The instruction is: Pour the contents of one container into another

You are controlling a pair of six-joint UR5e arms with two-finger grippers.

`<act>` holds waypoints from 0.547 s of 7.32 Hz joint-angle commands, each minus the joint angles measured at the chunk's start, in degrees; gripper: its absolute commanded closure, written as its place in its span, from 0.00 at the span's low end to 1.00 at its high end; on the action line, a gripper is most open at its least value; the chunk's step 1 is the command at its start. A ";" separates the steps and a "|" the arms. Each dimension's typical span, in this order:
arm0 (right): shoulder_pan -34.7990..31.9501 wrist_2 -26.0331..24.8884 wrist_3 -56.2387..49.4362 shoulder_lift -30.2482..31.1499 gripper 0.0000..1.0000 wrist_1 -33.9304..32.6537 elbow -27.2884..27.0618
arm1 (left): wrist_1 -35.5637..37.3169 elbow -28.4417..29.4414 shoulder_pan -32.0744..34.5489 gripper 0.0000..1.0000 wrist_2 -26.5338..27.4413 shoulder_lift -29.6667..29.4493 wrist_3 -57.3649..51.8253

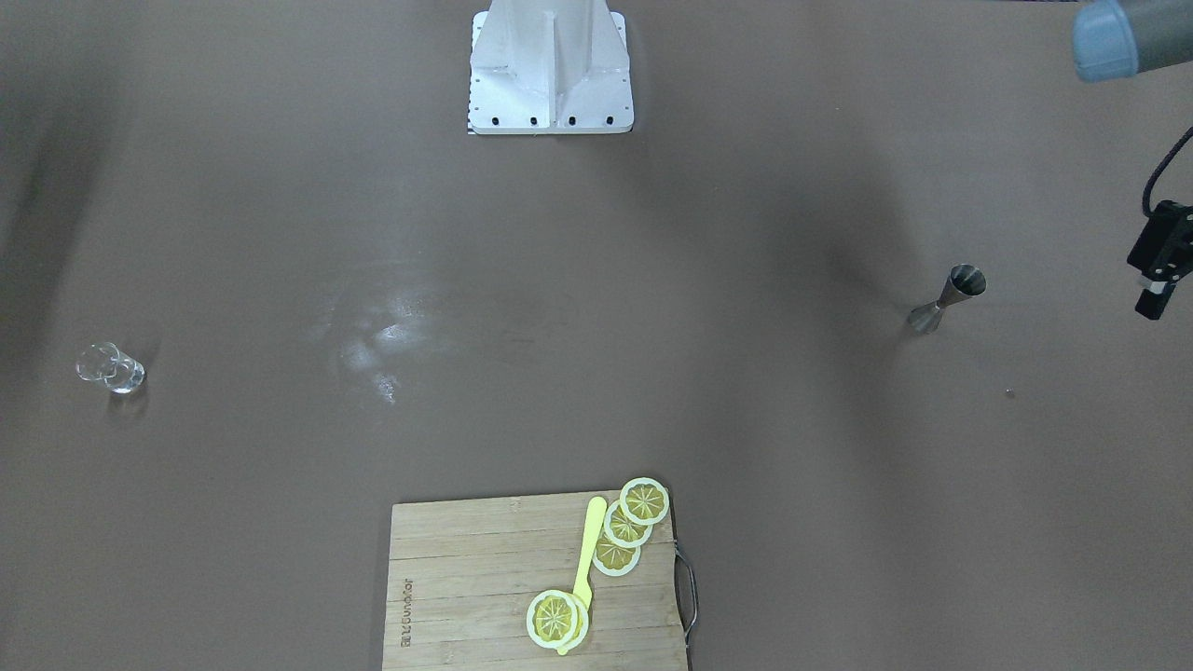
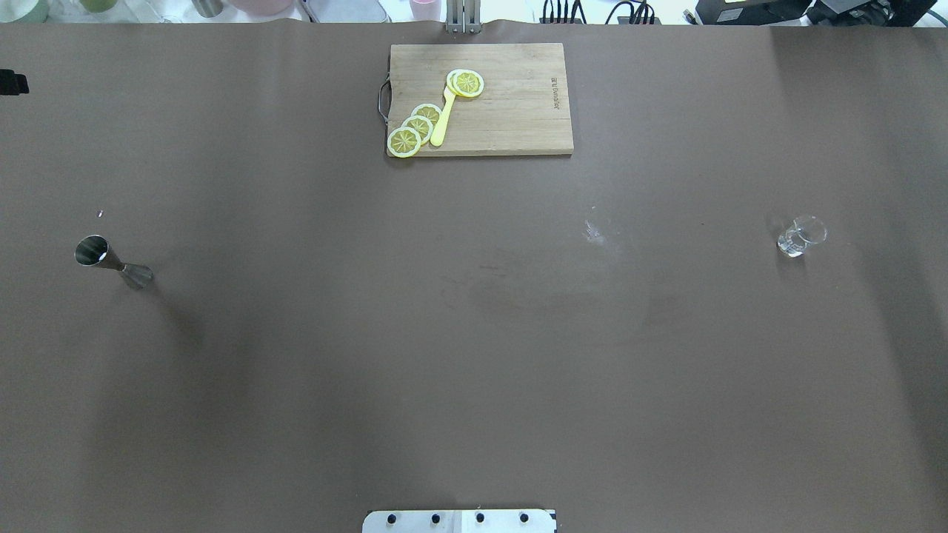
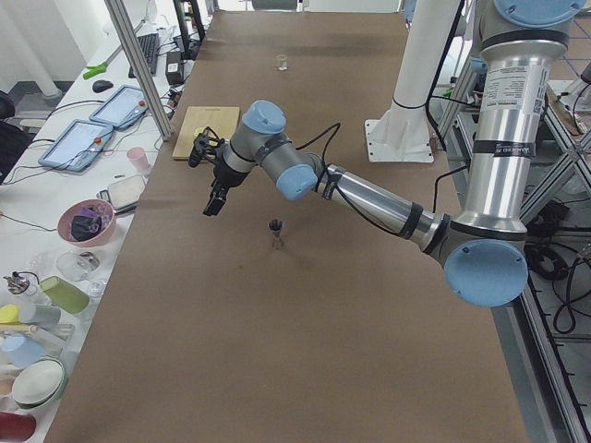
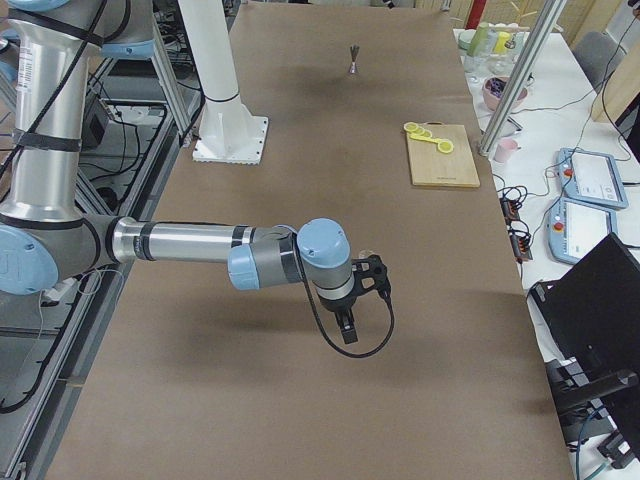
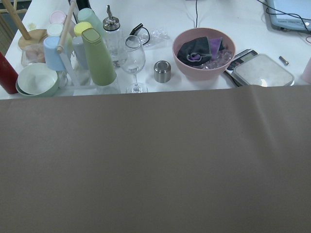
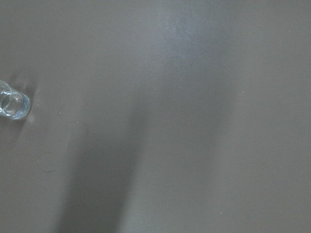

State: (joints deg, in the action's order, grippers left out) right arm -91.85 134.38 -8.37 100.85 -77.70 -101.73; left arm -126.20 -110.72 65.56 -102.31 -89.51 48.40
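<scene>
The steel jigger stands upright on the brown table, towards the robot's left end. At the opposite end the clear glass cup stands alone, and it also shows at the left edge of the right wrist view. My left gripper hovers above the table, outward of the jigger and apart from it; only a black piece of it cuts the front view's edge. My right gripper hangs well above the table near the cup's end. Both grippers are wide open.
A wooden cutting board with lemon slices and a yellow utensil lies at the far middle edge. The robot's white base sits opposite. Bottles, a wine glass and a pink bowl crowd the side bench.
</scene>
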 commanded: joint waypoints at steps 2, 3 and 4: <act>1.23 0.97 -0.15 -0.13 0.00 0.44 -0.66 | -9.12 -3.97 -11.65 0.03 16.39 8.81 7.57; 2.19 0.80 -0.24 -0.39 0.00 0.96 -1.01 | -11.15 -4.42 -15.34 0.03 21.84 10.74 9.24; 3.51 -0.34 -0.24 -0.83 0.00 2.36 -1.01 | -13.17 -4.42 -18.77 0.03 27.03 12.50 10.74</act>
State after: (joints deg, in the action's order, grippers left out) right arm -89.74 134.96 -8.58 100.44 -76.58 -102.61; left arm -136.78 -114.80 51.18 -81.85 -79.40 57.13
